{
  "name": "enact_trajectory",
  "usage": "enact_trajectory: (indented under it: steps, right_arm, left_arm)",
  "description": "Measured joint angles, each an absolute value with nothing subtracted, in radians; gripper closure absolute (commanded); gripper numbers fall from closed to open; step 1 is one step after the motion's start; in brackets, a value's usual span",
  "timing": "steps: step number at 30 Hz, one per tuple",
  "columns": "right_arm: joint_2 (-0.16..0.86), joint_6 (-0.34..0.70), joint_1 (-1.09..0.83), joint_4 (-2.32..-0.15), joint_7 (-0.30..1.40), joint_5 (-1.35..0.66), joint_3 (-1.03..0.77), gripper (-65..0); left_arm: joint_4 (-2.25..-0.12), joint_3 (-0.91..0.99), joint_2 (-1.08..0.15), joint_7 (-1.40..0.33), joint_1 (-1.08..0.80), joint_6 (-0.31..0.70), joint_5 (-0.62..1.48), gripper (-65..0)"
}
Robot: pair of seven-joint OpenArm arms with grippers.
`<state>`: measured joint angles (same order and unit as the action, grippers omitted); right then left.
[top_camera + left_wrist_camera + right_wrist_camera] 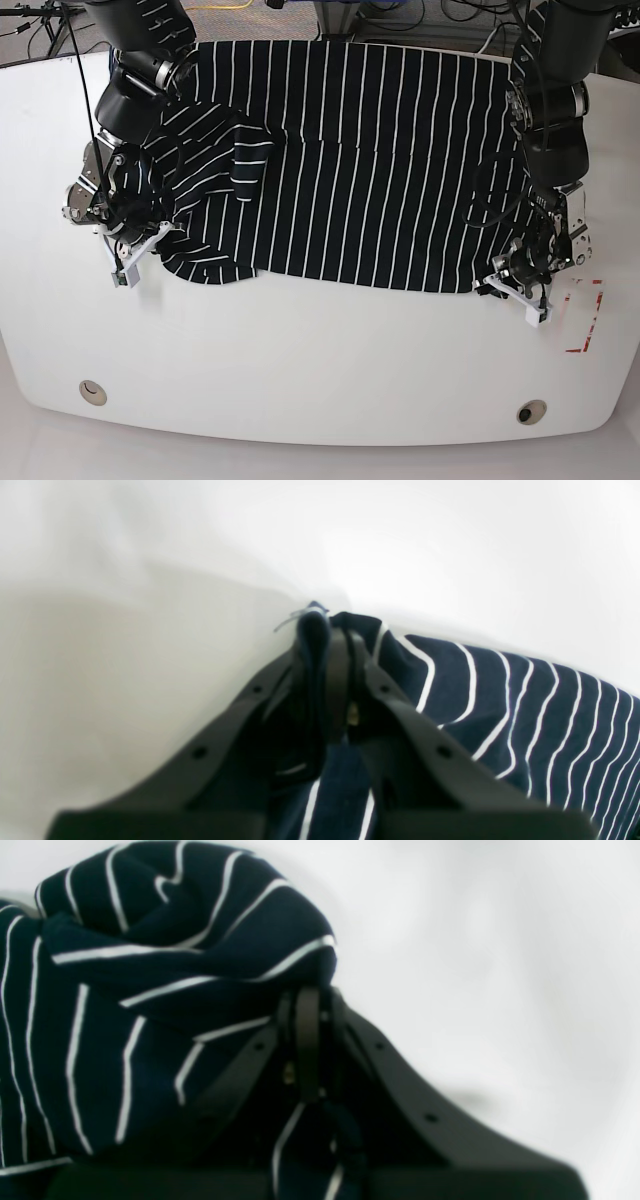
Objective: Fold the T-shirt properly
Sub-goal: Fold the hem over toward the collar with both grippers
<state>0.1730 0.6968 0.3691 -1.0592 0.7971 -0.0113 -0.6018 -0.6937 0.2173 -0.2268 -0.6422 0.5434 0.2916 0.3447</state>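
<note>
White desk [300, 350] under the T-shirt [350, 180], left gripper [340, 645] and right gripper [310, 1005] both pinching near-edge corners; next, probably releasing both corners.

Robotics lab, white table [300, 350], floor cables [450, 15], red tape marks [590, 320]

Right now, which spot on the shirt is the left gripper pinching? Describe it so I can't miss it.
Start from the white table and the striped T-shirt spread across it. Follow its near hem to the base view's right end. There the left gripper is shut on that corner, beside red tape marks.
</note>
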Motion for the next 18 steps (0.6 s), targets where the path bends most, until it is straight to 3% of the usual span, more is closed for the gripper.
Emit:
enact_trajectory:
  steps: [5, 11, 18]
  right_arm:
    - [0.208, 0.699, 0.398, -1.059, 0.823, 0.008, -0.552, 0.0]
    - [0.279, 0.699, 0.461, -1.061, 0.826, 0.007, -0.419, 0.0]
    - [0.305, 0.698, 0.515, -1.066, 0.815, -0.003, -0.384, 0.0]
  left_arm:
    - [-0.729, 0.218, -0.225, -0.675, 0.54, 0.289, 0.334, -1.7]
    - [-0.889, 0.218, -0.221, -0.773, 0.517, 0.284, 0.322, -1.7]
    - [-1.103, 0.232, -0.207, -0.771, 0.49, 0.289, 0.33, -1.7]
